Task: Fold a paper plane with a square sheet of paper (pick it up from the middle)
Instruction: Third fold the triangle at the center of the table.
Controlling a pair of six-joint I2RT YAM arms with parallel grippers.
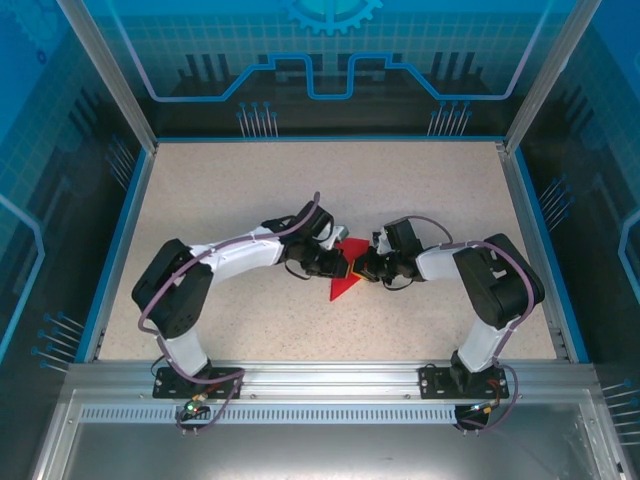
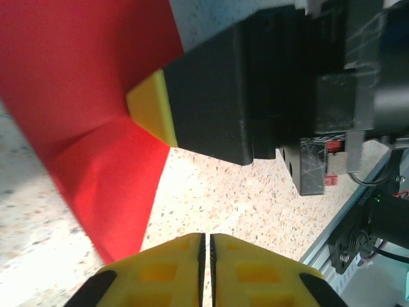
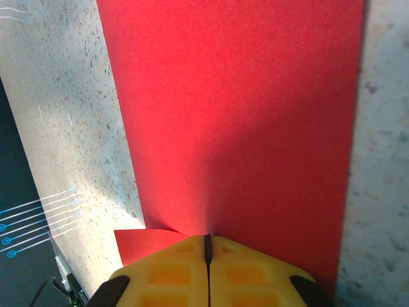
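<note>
One thing to handle: the square sheet of paper (image 1: pixel 343 287), bright red and unmarked, lying at the middle of the bench (image 1: pixel 230 190) between the two arms. In the top view its outline is a pointed wedge.
Weight and stiffness: judged very light and limp. It would sag where unsupported and slide on the speckled surface if pushed from one side.
Fragility: it probably takes a crease easily and keeps it, so a stray pinch could mark it. It could tear if the two arms pulled against each other.
Where to take hold: a raised fold or a free edge near the middle looks best. The left wrist view shows a crease lifting part of the sheet; paper lying flat gives the jaws nothing to close on.
Left gripper (image 2: pixel 204 252): jaws drawn together to a hairline seam, with nothing seen between them. A corner of the sheet lies just beside one of its fingers.
Right gripper (image 3: pixel 206 246): jaws closed, tips at the sheet. In the left wrist view one yellow pad (image 2: pixel 153 109) touches the paper where the crease starts. Whether it pinches or only presses, I cannot tell.
In the way: the grippers meet almost nose to nose over the sheet, so each crowds the other's approach.
Surroundings: the aluminium rail (image 1: pixel 320 375) at the near edge and the blue walls (image 1: pixel 330 60) stand well apart from the paper.
</note>
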